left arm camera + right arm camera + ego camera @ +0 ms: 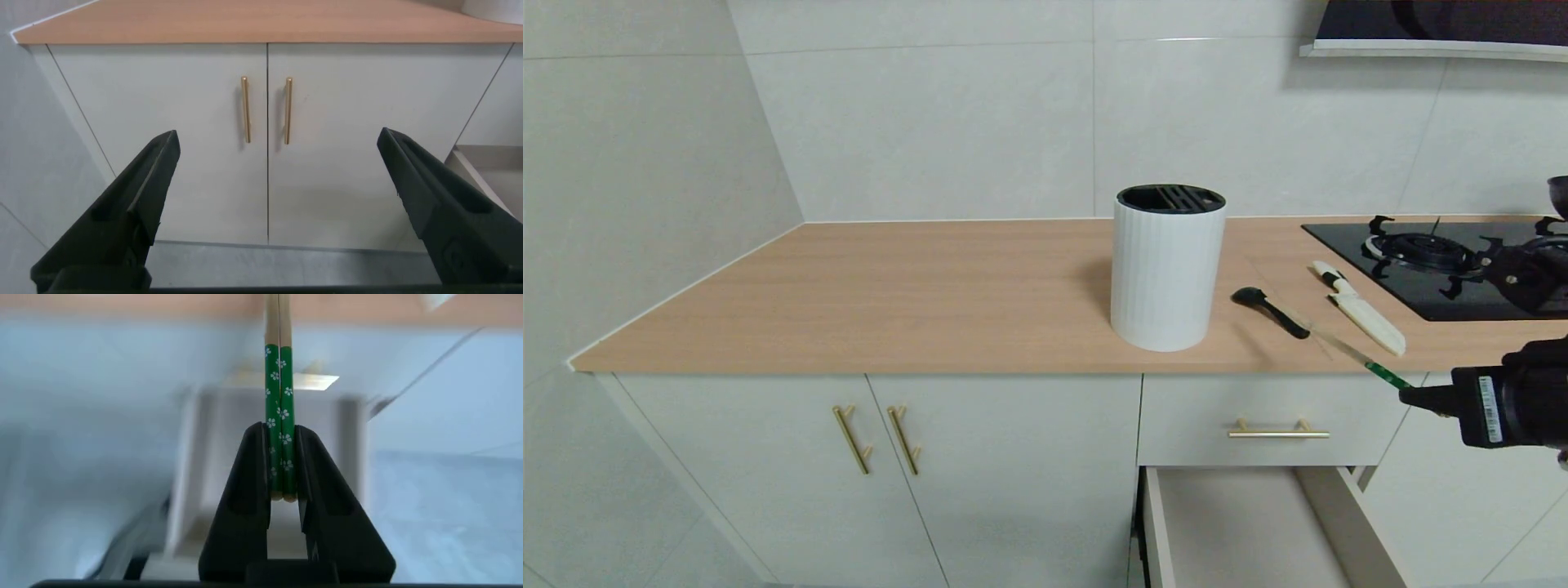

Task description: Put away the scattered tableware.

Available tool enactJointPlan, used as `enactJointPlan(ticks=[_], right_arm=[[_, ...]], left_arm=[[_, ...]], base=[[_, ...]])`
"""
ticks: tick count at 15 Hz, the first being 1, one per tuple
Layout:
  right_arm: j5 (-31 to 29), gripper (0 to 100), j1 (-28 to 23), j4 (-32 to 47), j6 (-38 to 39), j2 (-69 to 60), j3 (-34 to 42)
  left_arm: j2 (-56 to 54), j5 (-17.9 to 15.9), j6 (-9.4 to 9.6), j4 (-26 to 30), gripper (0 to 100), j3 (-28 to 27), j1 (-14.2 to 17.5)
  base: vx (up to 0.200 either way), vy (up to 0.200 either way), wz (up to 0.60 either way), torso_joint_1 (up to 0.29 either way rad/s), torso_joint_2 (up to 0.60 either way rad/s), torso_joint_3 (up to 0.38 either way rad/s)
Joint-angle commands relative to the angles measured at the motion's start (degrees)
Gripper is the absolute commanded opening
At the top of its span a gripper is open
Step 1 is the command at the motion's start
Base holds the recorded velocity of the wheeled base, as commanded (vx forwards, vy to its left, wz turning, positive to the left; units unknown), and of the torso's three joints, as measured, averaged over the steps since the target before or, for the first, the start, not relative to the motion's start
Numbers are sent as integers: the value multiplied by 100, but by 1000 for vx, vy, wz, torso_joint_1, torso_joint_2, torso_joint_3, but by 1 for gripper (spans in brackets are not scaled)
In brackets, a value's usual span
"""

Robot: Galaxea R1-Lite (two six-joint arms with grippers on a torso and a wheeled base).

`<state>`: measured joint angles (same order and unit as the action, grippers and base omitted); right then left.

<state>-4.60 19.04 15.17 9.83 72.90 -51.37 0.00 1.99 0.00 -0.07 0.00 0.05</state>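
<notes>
Green-ended chopsticks point(278, 392): far ends run past the frame edge in the right wrist view, and the cabinet front behind them is blurred. Open drawer point(1158, 523): front cut off by the head view's lower edge. Hob point(1347, 245): cut off at the right edge. White holder point(1168, 278): slots dark, inside hidden.

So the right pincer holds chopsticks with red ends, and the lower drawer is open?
Not quite: the chopsticks in the right pincer have green ends, not red, as the right wrist view shows. The lower drawer is open.

Two chopsticks point(1349, 351), one knife point(1361, 309), one spoon point(1269, 308)
</notes>
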Motion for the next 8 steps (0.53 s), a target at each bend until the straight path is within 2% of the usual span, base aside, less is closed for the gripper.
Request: enactJointPlan(ticks=[1,4,8], right_arm=[[161,0,91,180,-165,-514,39],[196,0,328,733,-323,-549,48],[196,0,416,786,-341,-549,277]], left_arm=[[9,3,0,-1,100,0,4],[9,3,0,-1,100,0,4],[9,3,0,-1,100,0,4]], base=[[0,0,0,0,0,0],[0,0,0,0,0,0],[0,0,0,0,0,0]])
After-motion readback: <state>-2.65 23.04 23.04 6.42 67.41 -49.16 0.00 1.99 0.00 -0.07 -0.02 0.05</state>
